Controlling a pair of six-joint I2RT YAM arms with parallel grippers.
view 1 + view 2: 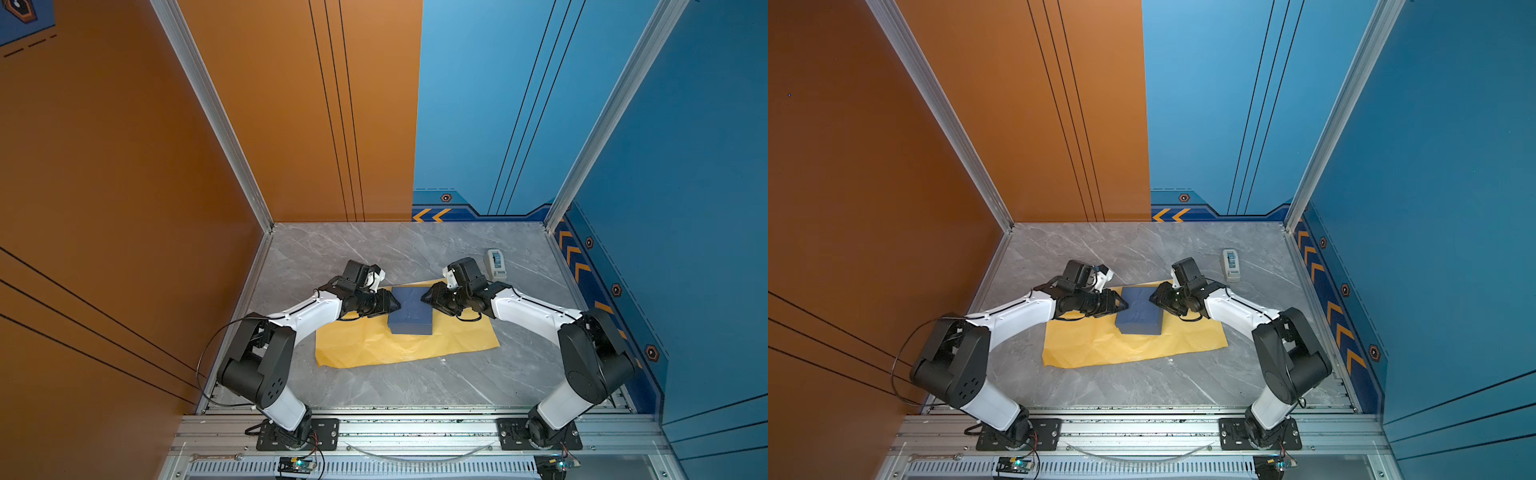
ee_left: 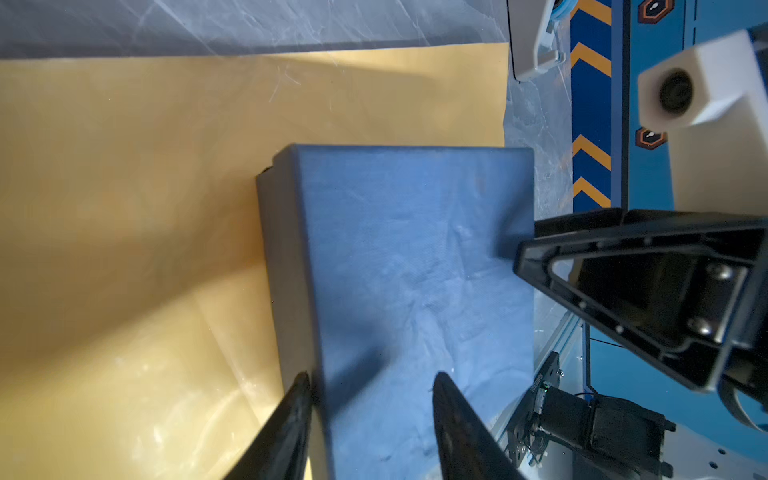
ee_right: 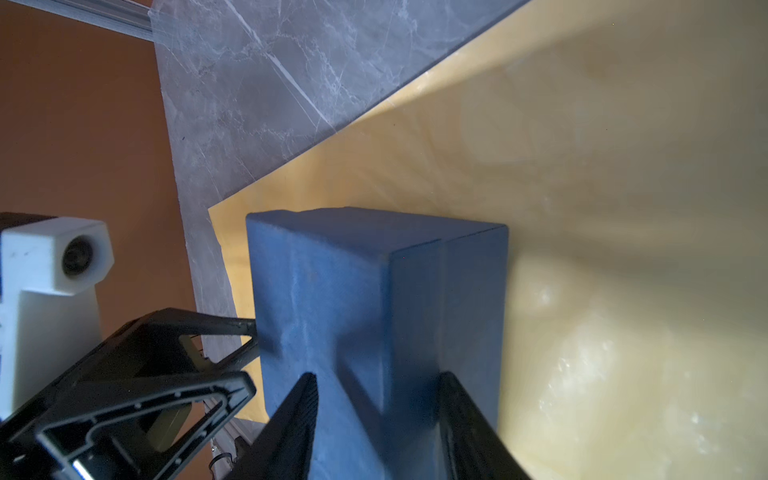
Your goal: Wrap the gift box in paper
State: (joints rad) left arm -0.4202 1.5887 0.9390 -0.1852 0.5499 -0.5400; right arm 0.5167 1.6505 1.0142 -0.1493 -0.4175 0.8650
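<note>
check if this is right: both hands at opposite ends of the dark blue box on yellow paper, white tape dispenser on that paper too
One error: in both top views the white-grey tape dispenser stands on the grey marble table, off the creased yellow paper sheet. Left hand, right hand and dark blue rectangular box are as stated.

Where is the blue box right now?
In both top views the box sits in the middle, on the far part of the paper, between the left gripper and right gripper.
</note>
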